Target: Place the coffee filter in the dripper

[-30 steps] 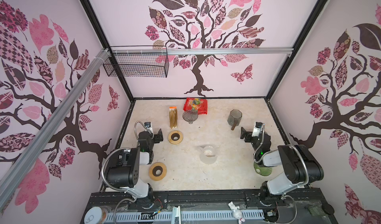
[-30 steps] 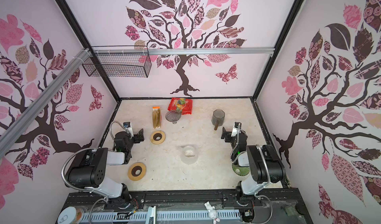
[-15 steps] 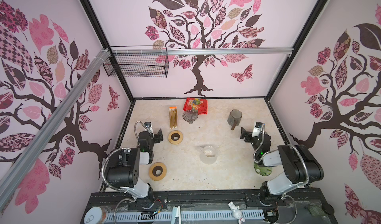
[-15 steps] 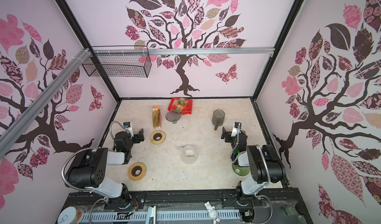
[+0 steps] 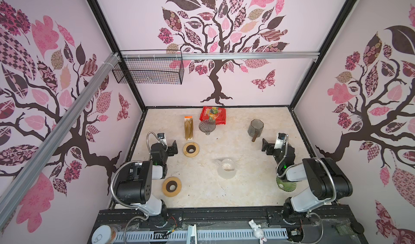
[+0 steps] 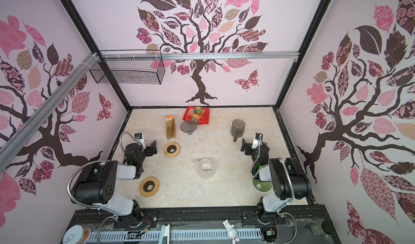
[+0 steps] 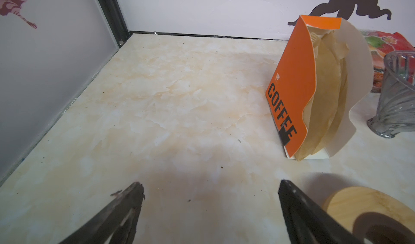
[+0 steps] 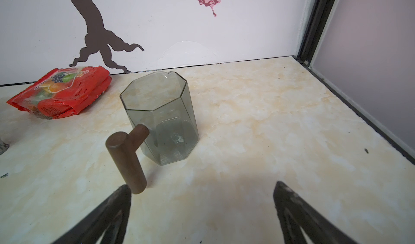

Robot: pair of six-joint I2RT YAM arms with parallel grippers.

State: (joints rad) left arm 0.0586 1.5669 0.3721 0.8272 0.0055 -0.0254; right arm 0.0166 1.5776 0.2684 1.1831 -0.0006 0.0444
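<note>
Brown paper coffee filters (image 7: 327, 92) stand in an open orange box (image 5: 188, 128) marked COFFEE, at the back left of the table in both top views (image 6: 170, 129). Right beside the box stands the dripper (image 5: 207, 126), a grey ribbed glass cone (image 6: 188, 126), seen at the frame edge in the left wrist view (image 7: 397, 92). My left gripper (image 5: 174, 146) (image 7: 211, 186) hovers open and empty in front of the box, apart from it. My right gripper (image 5: 265, 144) (image 8: 202, 186) is open and empty, just short of a glass mug's wooden handle (image 8: 126, 159).
An octagonal glass mug (image 5: 255, 128) stands at the back right, a red snack packet (image 5: 213, 115) behind the dripper. Two wooden rings (image 5: 190, 149) (image 5: 171, 186) lie on the left, a clear glass vessel (image 5: 226, 167) mid-table. A green ribbed glass piece (image 5: 286, 184) sits under the right arm.
</note>
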